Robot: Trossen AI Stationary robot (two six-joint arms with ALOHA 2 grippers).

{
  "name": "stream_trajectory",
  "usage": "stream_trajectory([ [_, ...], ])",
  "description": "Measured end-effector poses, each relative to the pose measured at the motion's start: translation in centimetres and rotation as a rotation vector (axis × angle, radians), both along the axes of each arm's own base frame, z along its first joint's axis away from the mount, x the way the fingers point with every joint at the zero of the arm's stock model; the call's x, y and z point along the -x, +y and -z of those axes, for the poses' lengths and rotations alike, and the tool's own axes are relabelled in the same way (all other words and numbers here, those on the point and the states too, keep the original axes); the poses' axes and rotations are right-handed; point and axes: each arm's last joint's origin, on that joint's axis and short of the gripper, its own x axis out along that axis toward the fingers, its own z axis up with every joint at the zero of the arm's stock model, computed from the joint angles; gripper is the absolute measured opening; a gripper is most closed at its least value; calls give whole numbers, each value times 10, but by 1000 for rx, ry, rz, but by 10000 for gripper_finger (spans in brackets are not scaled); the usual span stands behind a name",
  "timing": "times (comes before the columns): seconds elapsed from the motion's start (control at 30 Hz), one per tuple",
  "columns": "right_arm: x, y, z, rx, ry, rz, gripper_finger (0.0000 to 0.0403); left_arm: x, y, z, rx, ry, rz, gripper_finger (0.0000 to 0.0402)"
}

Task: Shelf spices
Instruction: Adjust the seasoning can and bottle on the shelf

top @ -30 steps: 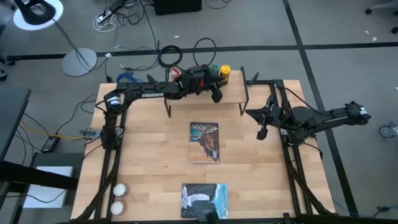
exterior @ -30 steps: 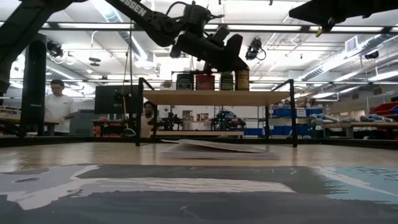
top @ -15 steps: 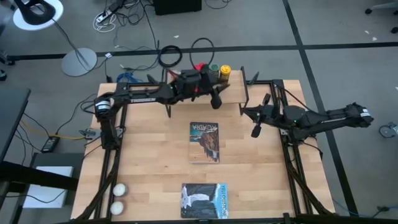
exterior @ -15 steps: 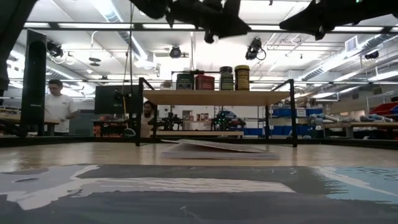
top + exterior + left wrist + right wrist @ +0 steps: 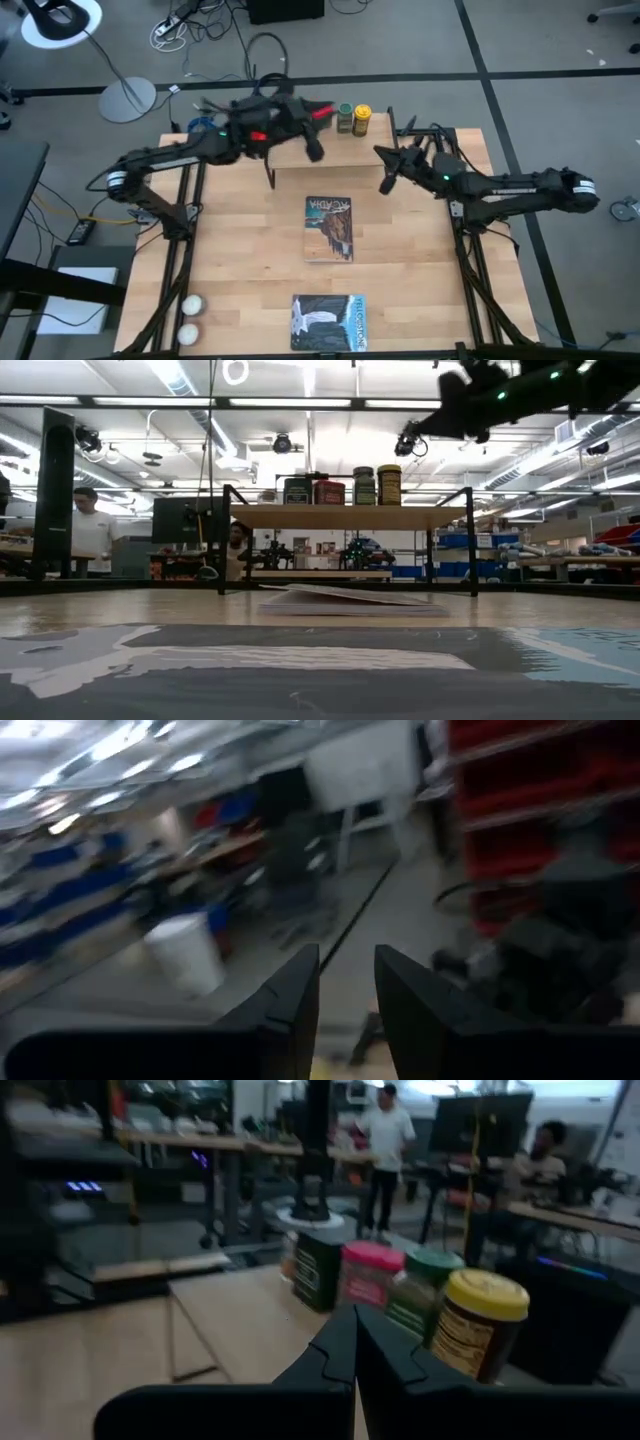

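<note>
High view: the low light-wood shelf on thin black metal legs [image 5: 330, 158] is seen at the far edge of the big wooden table [image 5: 250, 260]. Along its back edge the spice containers are placed in one row. The round yellow-lidded jar [image 5: 362, 120] is at the right end, the round green-lidded jar [image 5: 345, 117] is just beside it, and only a part of the red tin [image 5: 322, 110] is visible behind the left arm. From the low view the dark square tin [image 5: 296, 491] is found near the left end of this row, touching or almost touching the red tin [image 5: 329, 492]. The tiny pale jar can be made out at the left end, beside the dark tin.

The left gripper [image 5: 312, 148] is held above the left part of the shelf, apart from the containers. In the left wrist view its two dark fingers [image 5: 300, 995] are only a narrow gap apart and nothing is between them.

The right gripper [image 5: 388, 180] is held over the table near the right end of the shelf. In the right wrist view its fingers [image 5: 335, 1345] are closed together, with nothing held, and the containers are seen beyond them.

Two picture books [image 5: 330, 228] are lying flat on the table, and two white balls [image 5: 190, 318] are near its left front corner.
</note>
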Motion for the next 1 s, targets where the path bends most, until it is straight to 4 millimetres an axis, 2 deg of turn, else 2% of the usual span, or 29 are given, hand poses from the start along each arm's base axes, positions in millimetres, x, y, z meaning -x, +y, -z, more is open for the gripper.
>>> stream_trajectory([
  [0.13,-15,-18,2,-18,41,63,1,26,9,-1,31,123,-180,103],
  [0.33,-37,-40,6,-38,103,118,1,42,23,2,67,208,-288,103],
  [0.53,-51,-47,15,-68,132,125,0,59,63,14,125,295,-412,103],
  [0.7,-53,-52,21,-78,155,141,0,69,93,21,161,315,-412,103],
  [0.83,-53,-54,23,-89,151,150,0,71,123,32,216,367,-408,103],
  [1.0,-53,-54,23,-90,152,150,0,57,156,45,293,467,-360,103],
])
